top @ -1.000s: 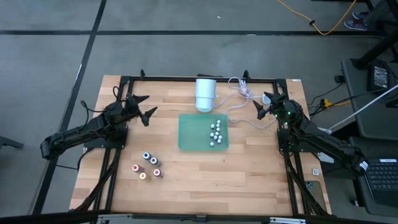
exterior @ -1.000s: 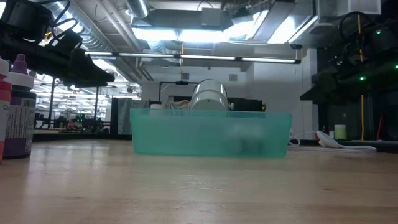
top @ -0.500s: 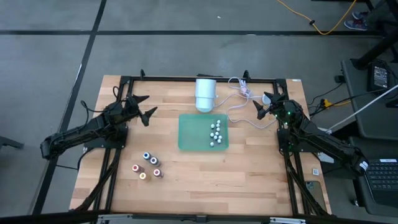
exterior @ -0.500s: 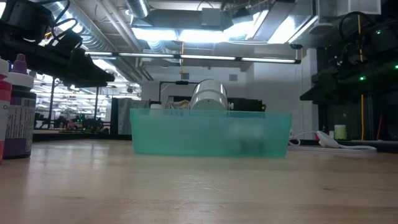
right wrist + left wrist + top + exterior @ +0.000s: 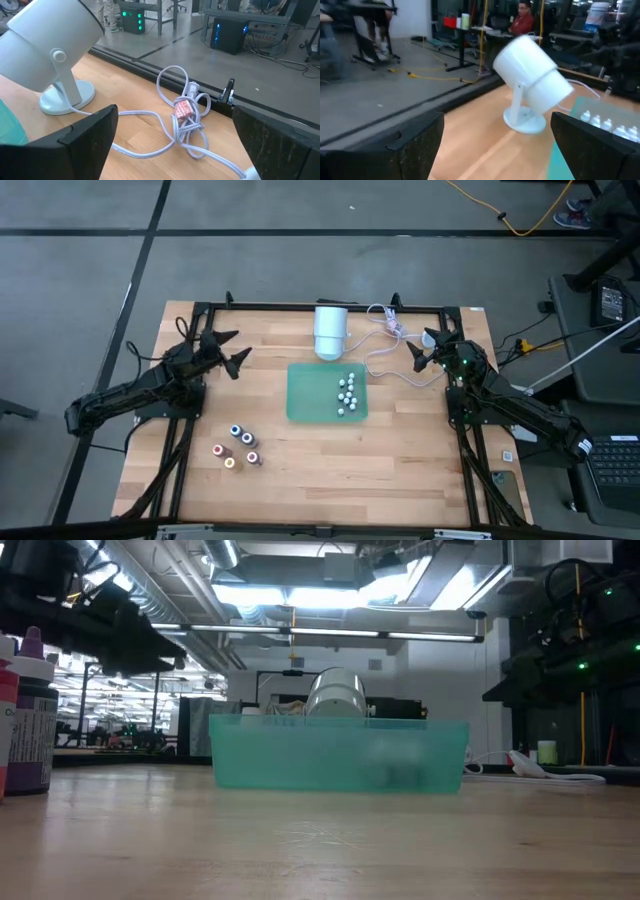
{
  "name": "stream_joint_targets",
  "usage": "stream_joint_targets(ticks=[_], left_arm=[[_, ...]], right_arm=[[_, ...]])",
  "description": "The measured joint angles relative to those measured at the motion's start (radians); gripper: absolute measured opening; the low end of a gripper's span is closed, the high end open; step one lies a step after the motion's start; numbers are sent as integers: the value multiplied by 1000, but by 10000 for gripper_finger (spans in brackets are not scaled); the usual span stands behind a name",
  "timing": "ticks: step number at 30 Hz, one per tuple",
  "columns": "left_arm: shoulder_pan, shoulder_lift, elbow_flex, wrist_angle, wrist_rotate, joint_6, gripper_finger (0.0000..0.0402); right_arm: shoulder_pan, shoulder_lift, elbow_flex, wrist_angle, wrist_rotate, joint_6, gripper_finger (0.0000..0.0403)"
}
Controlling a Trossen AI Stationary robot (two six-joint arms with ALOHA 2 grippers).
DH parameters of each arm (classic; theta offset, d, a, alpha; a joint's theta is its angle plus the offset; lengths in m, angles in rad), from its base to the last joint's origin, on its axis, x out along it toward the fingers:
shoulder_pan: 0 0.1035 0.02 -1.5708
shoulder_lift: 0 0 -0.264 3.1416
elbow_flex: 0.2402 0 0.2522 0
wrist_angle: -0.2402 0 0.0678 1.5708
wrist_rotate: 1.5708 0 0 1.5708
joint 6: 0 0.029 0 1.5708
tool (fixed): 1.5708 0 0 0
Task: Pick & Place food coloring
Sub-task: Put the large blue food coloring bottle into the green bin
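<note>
Standing lower left of the high view, the food coloring (image 5: 238, 445) bottles look light, rigid, tippy; pinch yours low on the body, below the cap. Left gripper (image 5: 228, 351) and right gripper (image 5: 424, 352) hover, fingers apart.

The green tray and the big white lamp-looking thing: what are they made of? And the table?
The green tray looks like translucent plastic: in the low view, shapes show faintly through its wall. The white cylinder on its round foot seems smooth plastic or painted metal, matte with a soft sheen; I can't tell which. The table looks like wood, with plank seams and grain showing.
</note>
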Motion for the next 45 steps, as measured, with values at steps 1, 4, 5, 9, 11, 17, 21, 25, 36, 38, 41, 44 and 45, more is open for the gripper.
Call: stream_joint_targets(ticks=[1, 4, 5, 9, 11, 17, 21, 25, 36, 38, 41, 44, 45], left_arm=[[-5, 1, 23, -12, -32, 8, 361], [-29, 18, 129, -74, -151, 68, 361], [-38, 30, 169, -109, -185, 90, 361], [-82, 115, 377, -290, -248, 135, 361], [-108, 180, 490, -394, -251, 106, 361], [-200, 432, 812, -636, -311, -117, 361], [-255, 601, 1007, -784, -325, -267, 361], [-306, 746, 1180, -977, -348, -387, 361], [-442, 1027, 1417, -1371, -191, -649, 361], [-458, 1065, 1417, -1371, -123, -648, 361], [-483, 1128, 1417, -1370, -67, -632, 361], [-507, 1198, 1417, -1363, -39, -588, 361], [-512, 1220, 1416, -1362, -29, -576, 361]], right_arm=[[0, 0, 0, 0, 0, 0, 393], [0, 0, 0, 0, 0, 0, 393], [0, 0, 0, 0, 0, 0, 393], [0, 0, 0, 0, 0, 0, 393], [0, 0, 0, 0, 0, 0, 393], [0, 0, 0, 0, 0, 1, 393], [0, 0, 0, 0, 0, 0, 393], [0, 0, 0, 0, 0, -1, 393], [0, 0, 0, 0, 0, 0, 393], [0, 0, 0, 0, 0, 0, 393], [0, 0, 0, 0, 0, 0, 393], [0, 0, 0, 0, 0, -1, 393], [0, 0, 0, 0, 0, 0, 393]])
